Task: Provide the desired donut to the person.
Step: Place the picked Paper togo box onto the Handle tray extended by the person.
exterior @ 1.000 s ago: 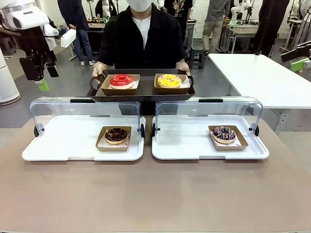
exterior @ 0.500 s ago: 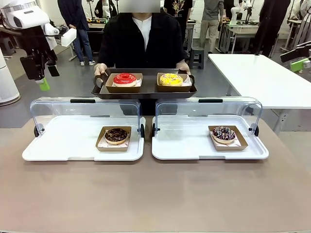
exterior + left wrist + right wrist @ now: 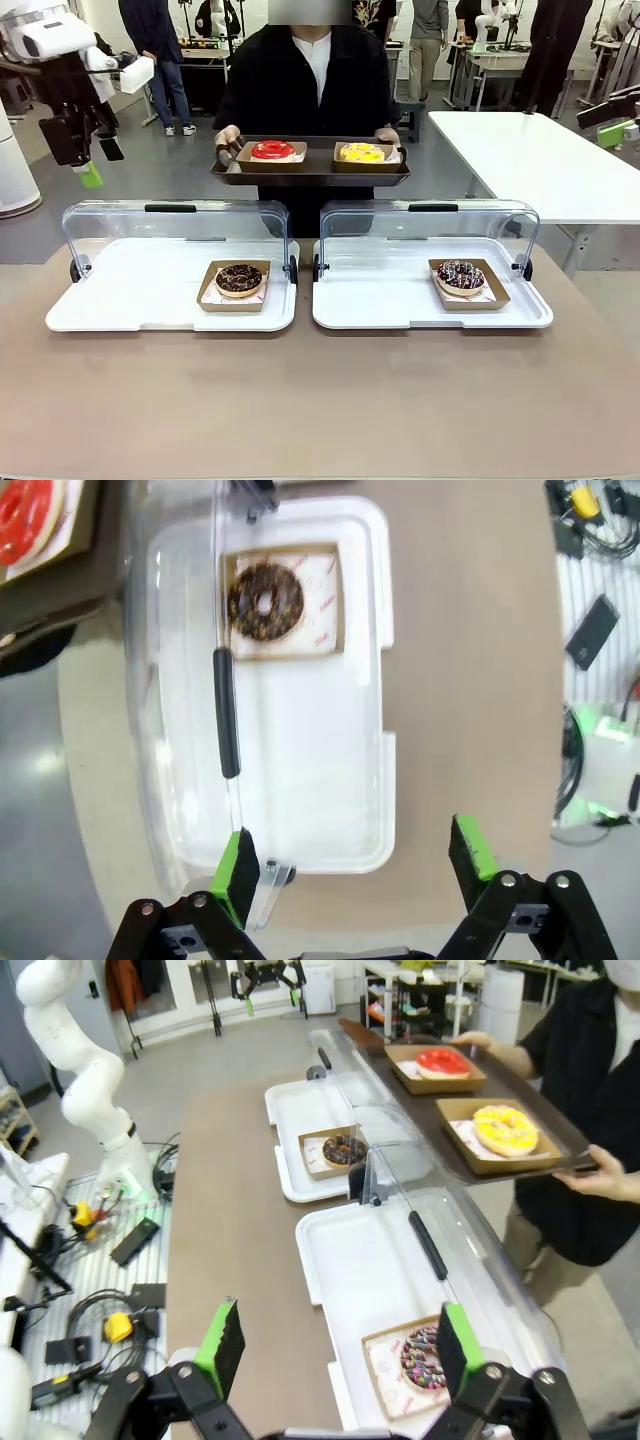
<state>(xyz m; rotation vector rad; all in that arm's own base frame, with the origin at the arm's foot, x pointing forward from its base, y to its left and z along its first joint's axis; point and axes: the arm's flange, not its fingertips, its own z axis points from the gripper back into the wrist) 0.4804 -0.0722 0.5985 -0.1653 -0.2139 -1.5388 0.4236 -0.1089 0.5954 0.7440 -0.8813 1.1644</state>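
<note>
The person (image 3: pixel 305 85) stands at the far side holding a dark tray (image 3: pixel 310 178) in both hands. On it sit a red donut (image 3: pixel 273 150) and a yellow donut (image 3: pixel 361 153), each in a brown paper box. A chocolate donut (image 3: pixel 239 279) lies in the left white tray (image 3: pixel 130 300), and a sprinkled chocolate donut (image 3: pixel 461 274) in the right white tray (image 3: pixel 390 300). My left gripper (image 3: pixel 98 162) hangs open high over the far left, above its tray (image 3: pixel 340 780) and the chocolate donut (image 3: pixel 265 602). My right gripper (image 3: pixel 338 1345) is open high off to the right.
Both white trays have clear lids (image 3: pixel 175 235) tipped up at their far side, each with a black handle (image 3: pixel 433 208). A white table (image 3: pixel 540 160) stands at the right. Cables and tools (image 3: pixel 90 1270) lie beside my table. Bystanders move in the background.
The person has lifted the dark tray higher and drawn it a little back and to the right. My left arm has turned slightly, and both grippers stay open.
</note>
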